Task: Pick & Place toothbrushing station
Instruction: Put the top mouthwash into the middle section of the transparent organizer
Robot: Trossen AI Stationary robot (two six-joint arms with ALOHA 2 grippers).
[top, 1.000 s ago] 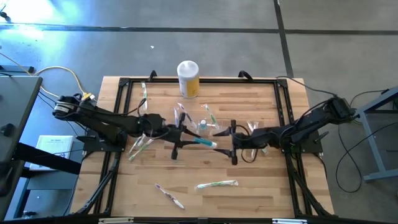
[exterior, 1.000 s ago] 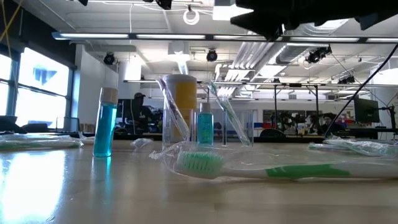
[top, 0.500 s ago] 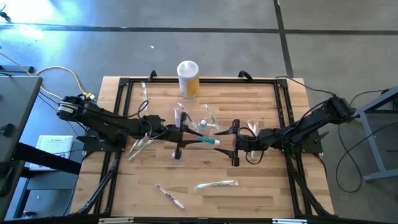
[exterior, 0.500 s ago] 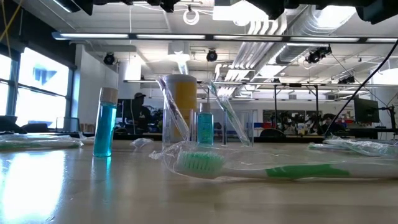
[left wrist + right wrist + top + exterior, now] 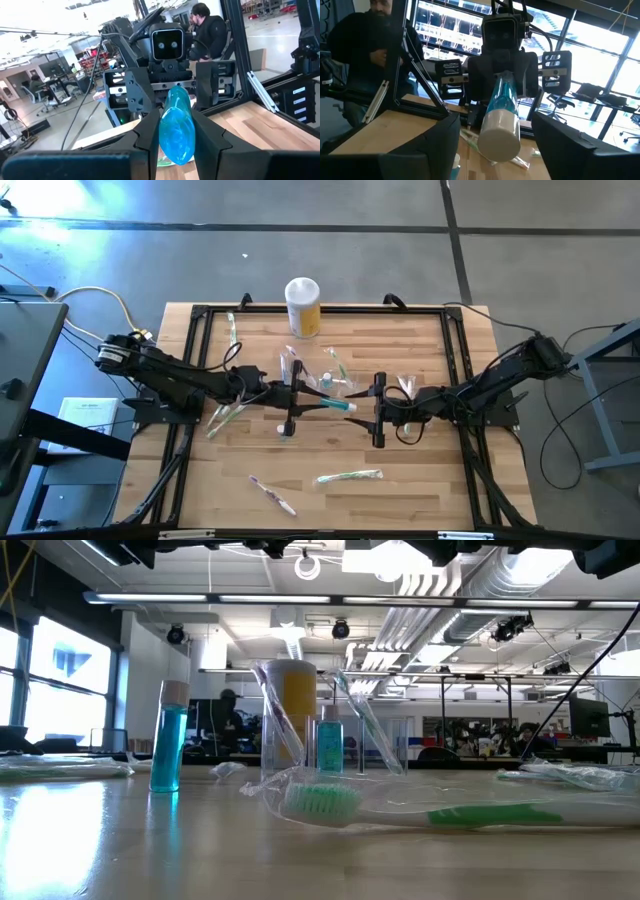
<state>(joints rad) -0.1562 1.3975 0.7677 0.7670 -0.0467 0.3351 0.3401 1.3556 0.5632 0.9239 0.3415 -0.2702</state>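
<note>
while clamped, blue-filled bottle [image 5: 176, 125]

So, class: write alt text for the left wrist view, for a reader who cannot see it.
The left tool holds a blue bottle out towards the facing right tool, above a wooden table. A person stands behind.

Low view – both arms [image 5: 420, 548] cut off.

a yellow canister [image 5: 303, 307] with a white top is standing upright near the far edge of the wooden tabletop [image 5: 420, 480]. a black frame [image 5: 196, 325] is running around the tabletop. a person in dark clothes [image 5: 209, 31] is standing in the room beyond.
</note>
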